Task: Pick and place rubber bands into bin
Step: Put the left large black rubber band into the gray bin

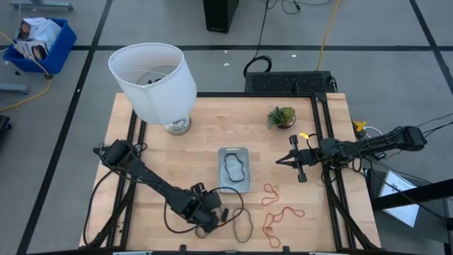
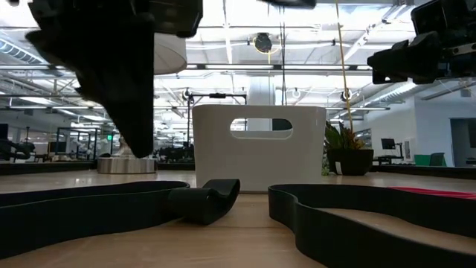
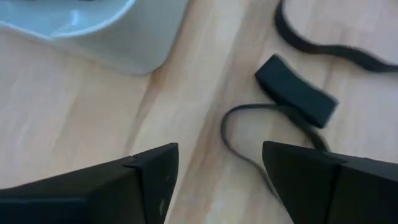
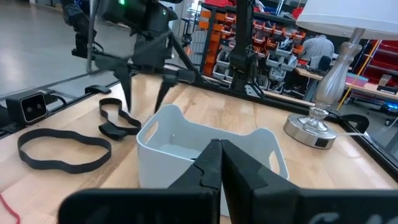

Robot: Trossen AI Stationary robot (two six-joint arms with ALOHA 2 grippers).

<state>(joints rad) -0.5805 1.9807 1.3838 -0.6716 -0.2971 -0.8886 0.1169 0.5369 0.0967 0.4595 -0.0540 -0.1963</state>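
Note:
The bin (image 1: 233, 170) is a small silvery-grey tray at the table's middle, with a black rubber band (image 1: 234, 168) lying in it. Two more black bands (image 1: 239, 221) lie on the table near the front edge, one with a folded end (image 3: 295, 93). Red-orange bands (image 1: 271, 193) (image 1: 282, 216) lie to the bin's right. My left gripper (image 1: 212, 219) is open, low over the table near the front edge, its fingers on either side of a black band's loop (image 3: 245, 140). My right gripper (image 1: 278, 161) is shut and empty, right of the bin.
A white lampshade on a silver base (image 1: 157, 81) stands at the far left. A small potted plant (image 1: 281, 116) stands near the back edge, right of the middle. Black cables hang along the left arm (image 1: 141, 177). Bare wood lies left of the bin.

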